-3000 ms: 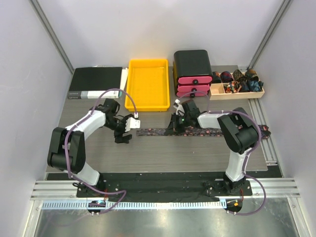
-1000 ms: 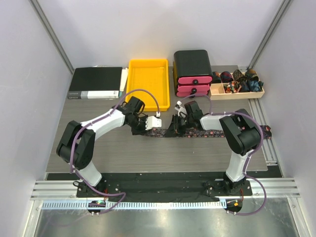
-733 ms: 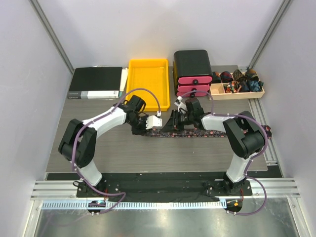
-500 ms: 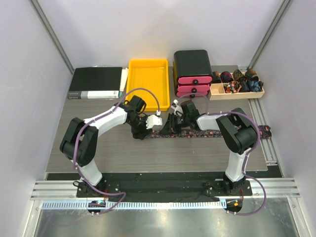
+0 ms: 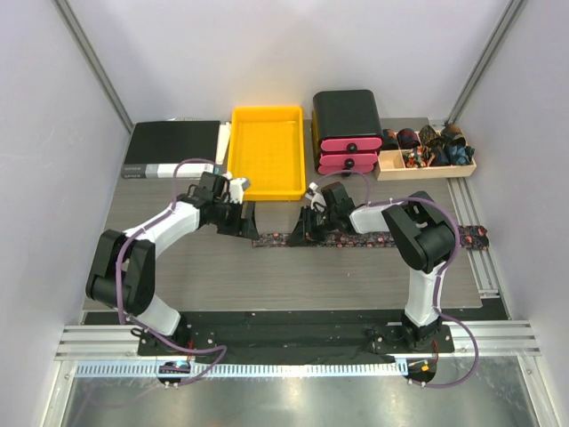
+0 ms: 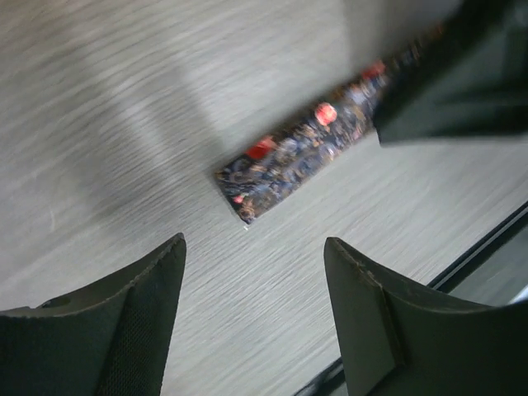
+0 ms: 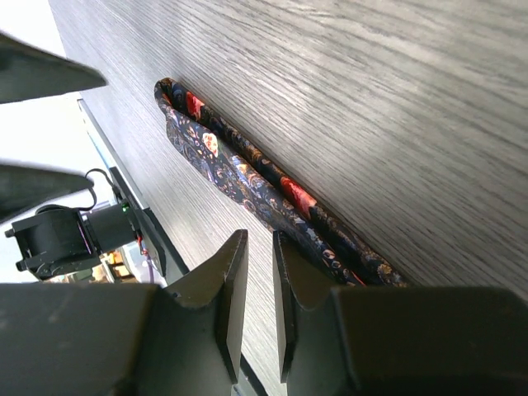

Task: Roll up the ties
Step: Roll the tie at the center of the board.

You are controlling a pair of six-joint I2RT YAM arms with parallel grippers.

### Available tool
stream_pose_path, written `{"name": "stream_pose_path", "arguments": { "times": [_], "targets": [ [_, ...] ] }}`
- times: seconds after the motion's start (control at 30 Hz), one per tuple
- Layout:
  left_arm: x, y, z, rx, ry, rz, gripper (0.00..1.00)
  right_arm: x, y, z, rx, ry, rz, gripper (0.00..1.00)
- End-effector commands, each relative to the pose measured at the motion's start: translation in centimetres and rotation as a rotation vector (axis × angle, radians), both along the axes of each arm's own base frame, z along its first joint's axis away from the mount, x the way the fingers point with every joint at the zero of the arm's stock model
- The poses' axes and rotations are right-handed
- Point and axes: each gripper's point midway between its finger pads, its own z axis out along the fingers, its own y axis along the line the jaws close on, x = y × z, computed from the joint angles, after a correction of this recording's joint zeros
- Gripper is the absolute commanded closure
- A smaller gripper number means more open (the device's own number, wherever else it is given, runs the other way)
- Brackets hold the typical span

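Left gripper [image 5: 244,218]: spread wide, nothing held. Low over table [image 5: 222,276], just left of tie [image 5: 276,241], not touching it. On left wrist cam: both dark fingers [image 6: 132,322] at bottom of view, bare wood grain between them. Squared-off tie end flat on table beyond the tips, angled up to the right, running under a dark blurred block at top right. Can't tell what that block is.

Right gripper [image 5: 305,228]: nearly together, only a thin slit, bare table visible through it. Positioned over tie, a little in from its left end. On right wrist cam: tie running diagonally from upper left down to the right, passing right by the right-hand fingertip and out of sight under the finger body. Looks two-layered along its length, not certain. Can't tell whether pinched, pressed down or just cleared.

Tie: unrolled, one straight strip lying left to right across mid-table, in front of tray and drawers. Left end between the two grippers, right end near the rail at table's right edge. Dark fabric, red and orange speckles.

At back of table, left to right: black folder [image 5: 173,147], yellow tray [image 5: 265,151], black box with pink drawers [image 5: 347,129], wooden box [image 5: 427,167] holding small dark rolls, detail too small to make out.
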Motion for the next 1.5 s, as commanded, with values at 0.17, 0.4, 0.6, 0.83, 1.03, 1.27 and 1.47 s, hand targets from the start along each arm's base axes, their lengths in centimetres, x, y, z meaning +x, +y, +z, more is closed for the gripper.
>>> {"name": "stream_pose_path", "arguments": {
  "times": [0.17, 0.4, 0.6, 0.83, 1.03, 1.27, 1.47],
  "targets": [
    [1.2, -0.8, -2.2, -0.164, 0.206, 0.407, 0.54, 0.6, -0.3, -1.2, -0.047, -0.012, -0.019, 0.76],
    [1.5, -0.7, -4.5, -0.164, 0.253, 0.465, 0.6, 0.5, -0.3, -1.4, -0.049, -0.005, -0.019, 0.76],
    [1.7, -0.6, -5.0, -0.166, 0.25, 0.487, 0.66, 0.4, -0.3, -1.7, -0.05, 0.002, -0.024, 0.76],
    [2.3, -1.0, -2.6, -0.218, 0.203, 0.481, 0.87, 0.3, -0.3, -1.8, -0.05, 0.004, -0.021, 0.76],
    [2.5, -1.3, -0.1, -0.249, 0.167, 0.47, 1.0, 0.3, 0.0, -1.8, -0.051, 0.002, -0.019, 0.76],
    [2.2, -3.7, 1.1, -0.259, 0.152, 0.4, 1.0, 0.3, 0.6, -1.7, -0.044, -0.002, -0.013, 0.75],
    [2.3, -7.0, 3.3, -0.31, 0.13, 0.339, 1.0, 0.1, 0.8, -1.8, -0.044, -0.002, -0.005, 0.75]
  ]
}}
